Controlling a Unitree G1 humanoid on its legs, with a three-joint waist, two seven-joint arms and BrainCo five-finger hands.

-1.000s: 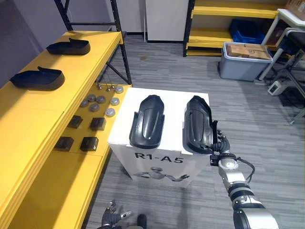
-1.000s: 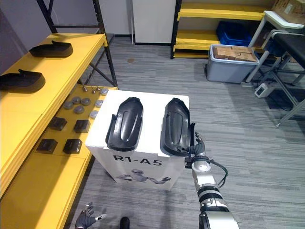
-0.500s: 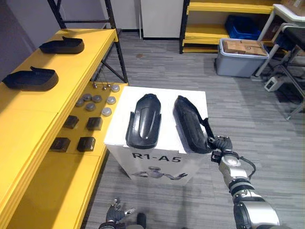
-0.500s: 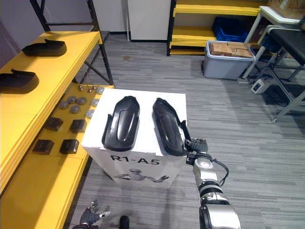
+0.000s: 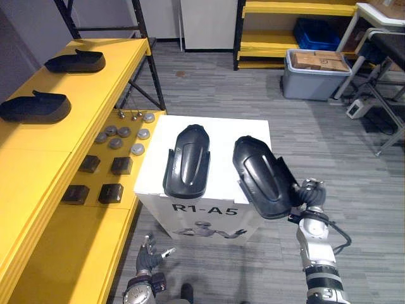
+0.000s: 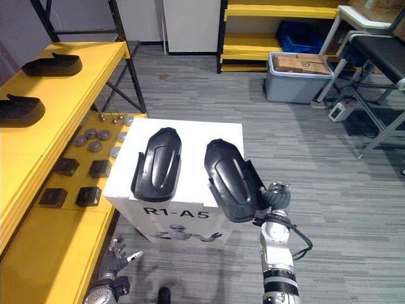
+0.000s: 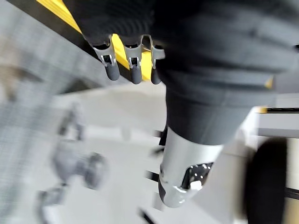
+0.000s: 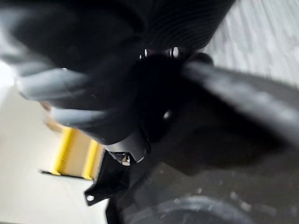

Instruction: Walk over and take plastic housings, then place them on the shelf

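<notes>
Left eye view: right hand [image 5: 309,194] is mostly in plain view at the right side of the held housing [image 5: 262,177], gripping its near end. The housing is tilted, sticking out past the white box [image 5: 215,125] corner. Second housing [image 5: 187,160] lies flat on the box. Left hand [image 5: 147,256] is low down, fingers spread. Right eye view: same story. Left wrist view: fingers straight, the rest blurred. Right wrist view: dark and smeary, fingers wrapped on the housing's edge

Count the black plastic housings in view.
4: far housing and near housing on the yellow shelf, third housing on the white box, fourth housing in the right hand.
</notes>
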